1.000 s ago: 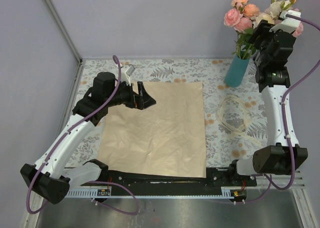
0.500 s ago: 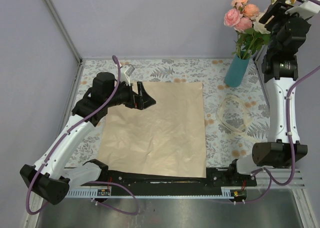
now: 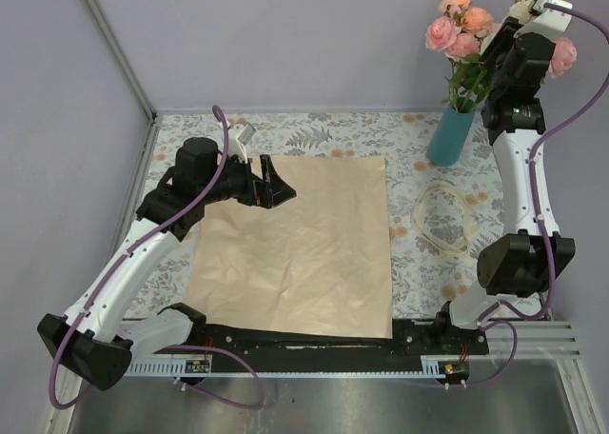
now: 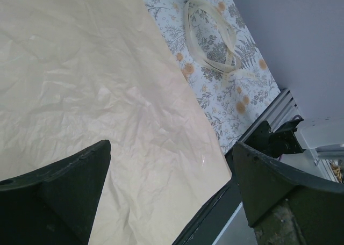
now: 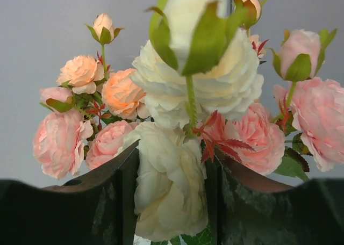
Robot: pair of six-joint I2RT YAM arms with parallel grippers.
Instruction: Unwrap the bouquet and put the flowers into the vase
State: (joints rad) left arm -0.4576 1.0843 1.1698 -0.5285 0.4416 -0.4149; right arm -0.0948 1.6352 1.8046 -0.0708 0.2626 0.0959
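R gripper (image 5: 172, 155) astride cream rose (image 5: 167, 204); vase (image 3: 449, 135) top-view only.

White arms (image 3: 133, 263), black joints (image 3: 200, 158), purple cables (image 3: 226, 139).

Lower stems of the flowers (image 3: 463, 32) hidden inside the vase (image 3: 449, 135), some heads behind my right arm (image 3: 520, 91), my right gripper (image 5: 173, 167) cut off by the bottom edge, cream rose (image 5: 167, 210) between its fingers, contact unclear, kraft paper (image 4: 91, 94) running off the left edge.
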